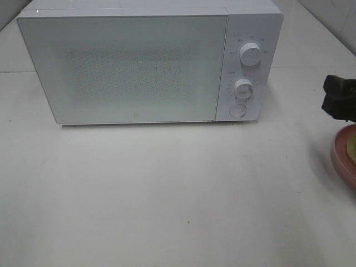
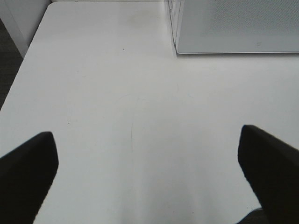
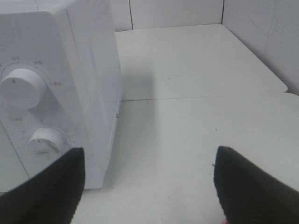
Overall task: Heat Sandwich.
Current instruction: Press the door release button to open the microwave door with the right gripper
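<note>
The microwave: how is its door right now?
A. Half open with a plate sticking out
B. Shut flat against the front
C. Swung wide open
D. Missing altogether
B: the microwave has its door lying flush with the front panel beside the knobs, and nothing of the inside shows.

I see the sandwich (image 1: 352, 146) only as a pale yellow-green sliver at 3 o'clock in the high view, lying on the plate (image 1: 339, 159). Frame edge cuts the rest; pose unreadable.
</note>
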Available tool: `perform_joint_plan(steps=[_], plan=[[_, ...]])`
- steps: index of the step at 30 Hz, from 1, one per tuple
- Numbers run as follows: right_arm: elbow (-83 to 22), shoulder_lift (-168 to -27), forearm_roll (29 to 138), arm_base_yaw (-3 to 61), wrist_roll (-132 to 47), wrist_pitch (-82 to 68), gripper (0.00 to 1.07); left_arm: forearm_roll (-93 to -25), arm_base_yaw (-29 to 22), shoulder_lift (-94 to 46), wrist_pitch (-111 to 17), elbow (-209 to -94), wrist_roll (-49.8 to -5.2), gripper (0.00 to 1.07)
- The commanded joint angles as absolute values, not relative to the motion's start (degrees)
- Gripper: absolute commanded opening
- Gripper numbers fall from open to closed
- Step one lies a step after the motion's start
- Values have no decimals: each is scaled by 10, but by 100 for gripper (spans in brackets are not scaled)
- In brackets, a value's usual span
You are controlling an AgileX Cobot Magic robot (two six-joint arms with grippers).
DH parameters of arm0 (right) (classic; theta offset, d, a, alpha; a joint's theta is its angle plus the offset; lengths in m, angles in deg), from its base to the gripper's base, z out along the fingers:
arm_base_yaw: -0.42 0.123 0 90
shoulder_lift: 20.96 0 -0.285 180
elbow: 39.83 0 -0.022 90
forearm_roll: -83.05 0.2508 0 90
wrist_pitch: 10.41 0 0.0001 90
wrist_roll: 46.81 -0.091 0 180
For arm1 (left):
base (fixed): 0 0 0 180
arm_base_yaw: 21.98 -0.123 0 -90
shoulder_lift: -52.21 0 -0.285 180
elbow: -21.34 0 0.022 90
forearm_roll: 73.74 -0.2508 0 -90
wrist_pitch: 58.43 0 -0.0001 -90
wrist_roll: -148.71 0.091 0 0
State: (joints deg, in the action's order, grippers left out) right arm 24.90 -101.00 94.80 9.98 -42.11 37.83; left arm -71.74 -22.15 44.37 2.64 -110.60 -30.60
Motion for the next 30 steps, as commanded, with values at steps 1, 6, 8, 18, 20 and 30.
perform_joint_plan(steps=[1,6,8,18,20,30], plan=[[256,-1028,998,142,-384,418,74,-717,-219,444,30,-1111,-306,100],[259,-1048,1071,202,-332,446,74,-717,-219,444,30,-1111,-306,100],[259,-1051,1083,212,-324,449,74,-717,-219,444,30,-1111,-306,100],[259,-1086,1217,333,-278,511,74,-717,-219,444,30,-1111,-306,100],[259,-1096,1241,353,-277,524,74,-717,-219,444,30,-1111,-306,100],[259,-1165,1321,448,-282,575,74,-717,-219,444,30,-1111,-306,100]])
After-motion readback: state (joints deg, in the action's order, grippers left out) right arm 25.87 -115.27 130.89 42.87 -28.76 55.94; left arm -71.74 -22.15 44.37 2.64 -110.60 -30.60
